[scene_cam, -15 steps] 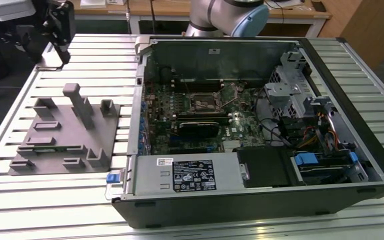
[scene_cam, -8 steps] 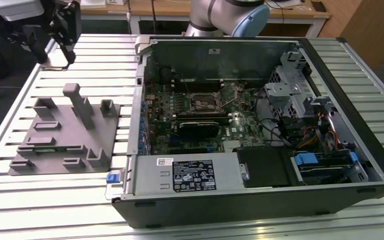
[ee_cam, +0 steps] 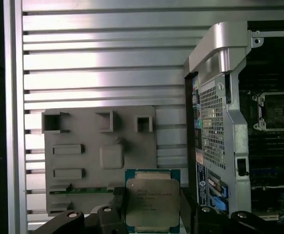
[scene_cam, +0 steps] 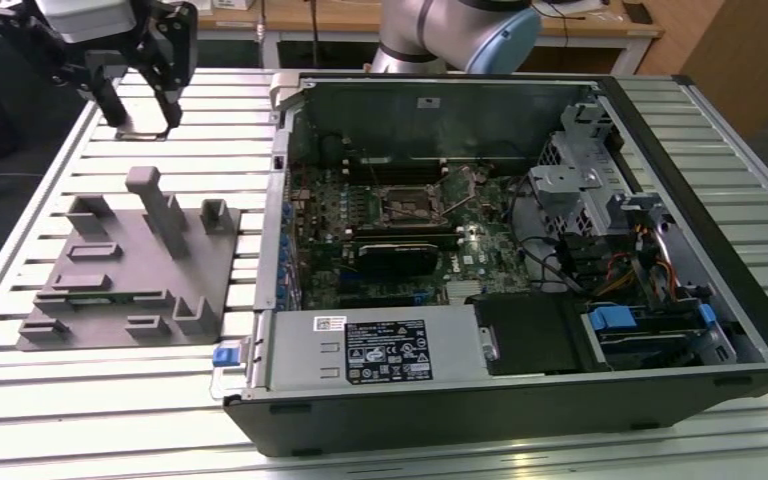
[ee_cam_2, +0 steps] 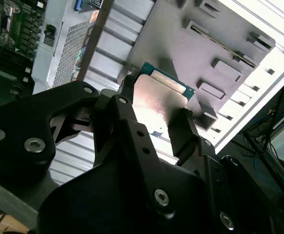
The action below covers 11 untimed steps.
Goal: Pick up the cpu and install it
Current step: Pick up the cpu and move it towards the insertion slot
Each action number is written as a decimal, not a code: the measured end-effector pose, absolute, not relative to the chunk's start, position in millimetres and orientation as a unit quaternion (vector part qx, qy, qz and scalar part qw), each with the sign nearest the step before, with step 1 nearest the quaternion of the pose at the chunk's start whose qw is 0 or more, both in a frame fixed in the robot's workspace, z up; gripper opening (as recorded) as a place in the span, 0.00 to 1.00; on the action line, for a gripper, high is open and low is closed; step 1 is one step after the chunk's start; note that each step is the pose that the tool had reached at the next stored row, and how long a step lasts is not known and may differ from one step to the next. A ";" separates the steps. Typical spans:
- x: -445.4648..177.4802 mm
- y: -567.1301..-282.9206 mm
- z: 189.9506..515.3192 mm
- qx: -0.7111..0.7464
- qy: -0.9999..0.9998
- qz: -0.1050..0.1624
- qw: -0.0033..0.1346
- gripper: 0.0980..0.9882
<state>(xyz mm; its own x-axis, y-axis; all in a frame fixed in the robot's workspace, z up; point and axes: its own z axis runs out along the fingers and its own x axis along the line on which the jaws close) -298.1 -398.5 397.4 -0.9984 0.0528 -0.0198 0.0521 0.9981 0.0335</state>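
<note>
The jaws are closed on the cpu, their black fingers pressing on two opposite edges of the chip so that it lies flat between them. In the first wrist view its pale metal top faces the camera, framed by a thin green border. In the second wrist view the cpu catches a bright glare, with the green edge showing on the side away from the camera. The chip is held up off the grey fixture, a flat plate with upright blocks and shallow recesses, and it sits over one end of that plate. In the exterior view the jaws hang above the fixture's far end, toward the exterior view's left, with just a thin pale strip showing between the fingertips. The fixture rests on the slatted metal bench. Just beside it, toward the exterior view's right, the open computer case lies on its side with the motherboard exposed. The metal-framed socket near the middle of the board is well apart from the held chip. A grey power supply fills the near corner of the case. Beyond the case, the robot arm rises at the bench's far edge.
</note>
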 end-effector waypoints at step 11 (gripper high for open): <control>-265.1 -397.7 396.8 0.027 0.999 0.017 0.011 0.49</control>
